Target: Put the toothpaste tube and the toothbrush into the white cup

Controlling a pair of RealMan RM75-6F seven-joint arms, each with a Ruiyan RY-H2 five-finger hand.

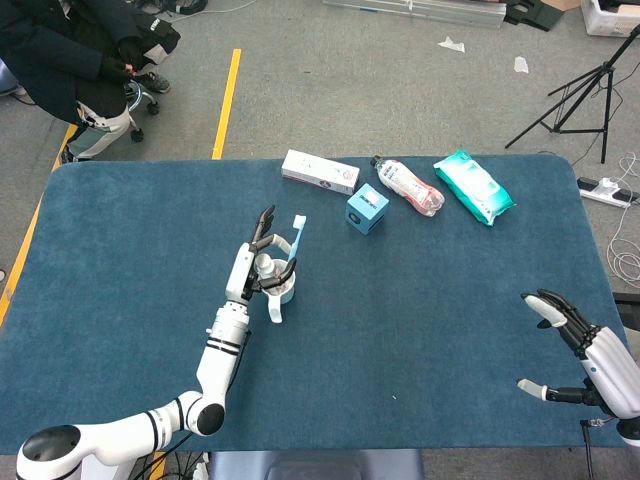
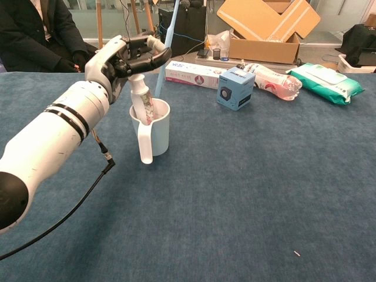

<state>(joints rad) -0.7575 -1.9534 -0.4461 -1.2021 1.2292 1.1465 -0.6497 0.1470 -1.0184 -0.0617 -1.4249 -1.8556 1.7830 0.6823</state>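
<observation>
**A:** What fills the scene?

**B:** A table (image 1: 120, 260) covered in dark blue carpet-like fabric. Beyond its far edge, a person in dark clothes (image 1: 70, 50) sits at the upper left and a black tripod (image 1: 585, 95) stands at the upper right.

**A:** And the robot?

**B:** Its left arm (image 2: 53, 147), white with black bands, reaches to the white cup (image 2: 154, 132). The left hand (image 2: 120, 56) is just above the cup, its fingers curled around the light blue toothbrush (image 2: 166, 35). The brush is tilted, bristle head up, and its lower end goes down into the cup. The right hand (image 1: 585, 355) rests near the table's right edge, well apart from everything, fingers spread and holding nothing.

**A:** Where are the cup and toothpaste?

**B:** The cup stands upright left of the table's centre, its handle toward the robot. The toothpaste tube (image 2: 143, 100) stands in it, cap up, leaning slightly, directly beneath the left hand. I cannot tell whether the hand touches it.

**A:** Anything else on the table?

**B:** Along the far edge, from largest: a teal pack of wet wipes (image 1: 474, 187) at the right, a long white box (image 1: 320, 171), a clear bottle with a pink label (image 1: 407, 186) lying on its side, and a small blue cube-shaped box (image 1: 367, 209) in front of the bottle.
</observation>
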